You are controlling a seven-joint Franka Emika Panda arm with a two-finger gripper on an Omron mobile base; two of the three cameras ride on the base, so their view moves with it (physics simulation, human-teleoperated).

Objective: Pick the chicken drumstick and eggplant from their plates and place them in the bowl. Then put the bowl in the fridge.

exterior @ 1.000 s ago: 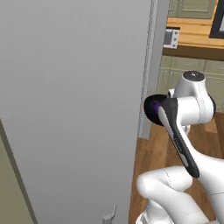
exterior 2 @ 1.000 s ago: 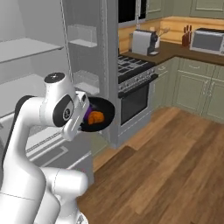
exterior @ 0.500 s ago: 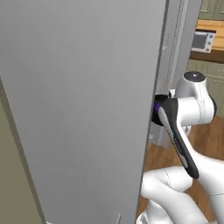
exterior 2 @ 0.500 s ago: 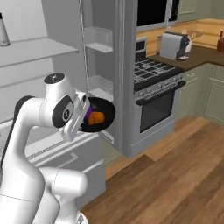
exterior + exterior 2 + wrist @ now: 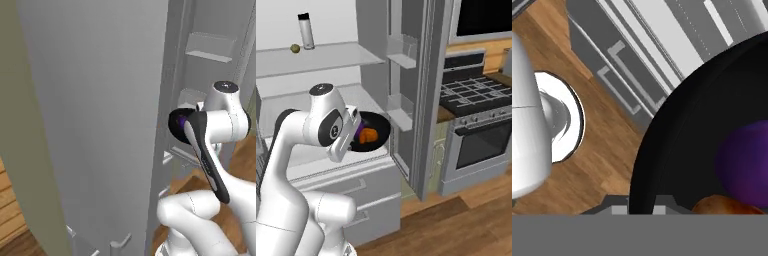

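Bowl (image 5: 376,131) clamped in tool (image 5: 354,134).

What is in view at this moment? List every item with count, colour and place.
bowl: one, glossy black, carried in front of the open fridge.
eggplant: one, purple, inside the bowl.
chicken drumstick: one, orange-brown, inside the bowl beside the eggplant.
fridge: one, grey outside, white shelves and drawers inside, open.
fridge doors: two, grey, swung open at left and right.
bottle: one, pale with dark cap, upper shelf.
small round item: one, olive, beside the bottle.
stove: one, grey, right of fridge.
floor: brown wood.
gripper: one, shut on the bowl's rim.
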